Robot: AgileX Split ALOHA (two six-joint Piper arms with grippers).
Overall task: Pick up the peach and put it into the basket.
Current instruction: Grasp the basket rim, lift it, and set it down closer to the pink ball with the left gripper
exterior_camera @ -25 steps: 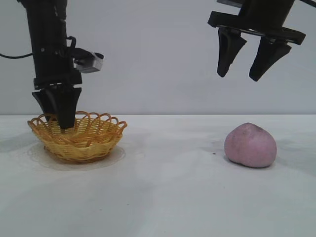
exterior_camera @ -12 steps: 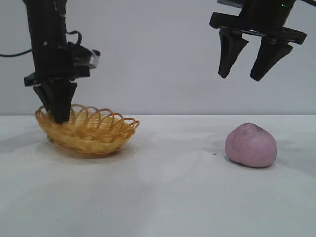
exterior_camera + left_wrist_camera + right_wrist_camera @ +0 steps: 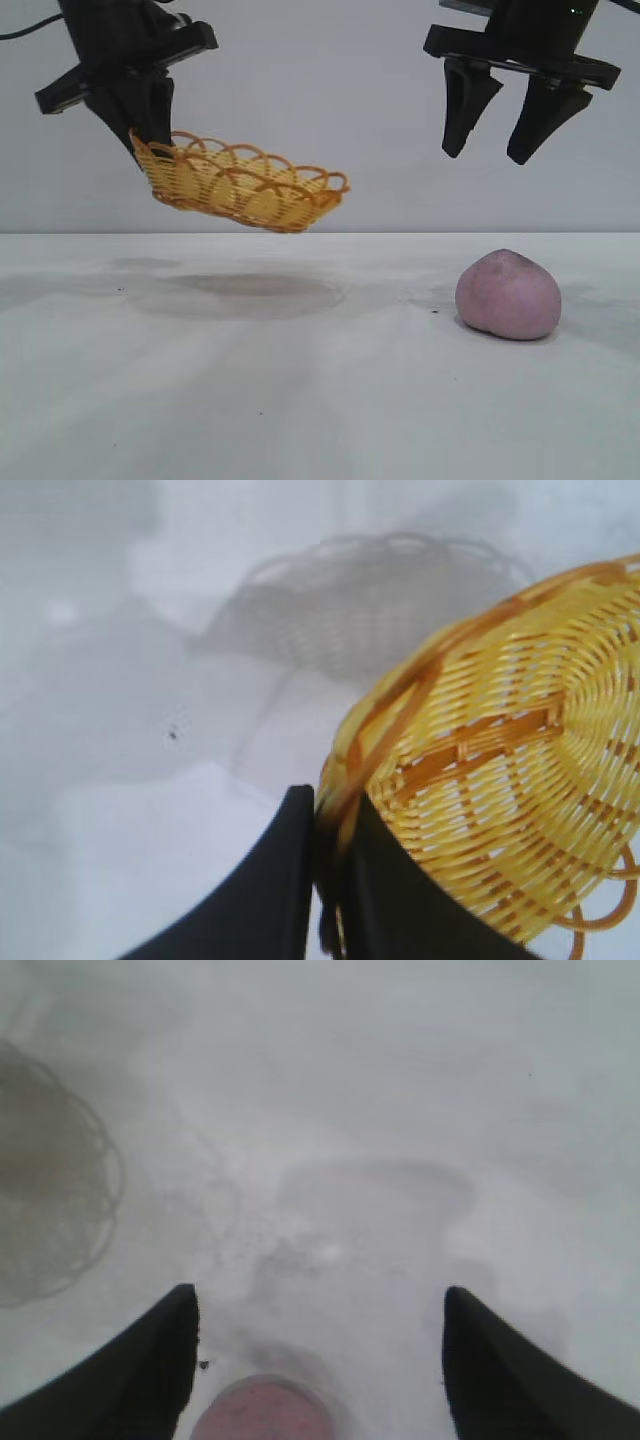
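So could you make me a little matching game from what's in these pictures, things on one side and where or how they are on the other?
Things:
1. peach
2. basket
3. left hand
4. right hand

States:
A. open, hanging above the peach
B. lying on the white table
C. tilted in the air, off the table
D. shut on the basket's rim

Pairs: 1-B, 2-C, 3-D, 4-A

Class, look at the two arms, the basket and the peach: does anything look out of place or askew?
Yes. The basket hangs in the air, tilted, pinched by its rim in the left tool, with only its shadow on the table. The peach lies on the table, untouched, below the open right tool.
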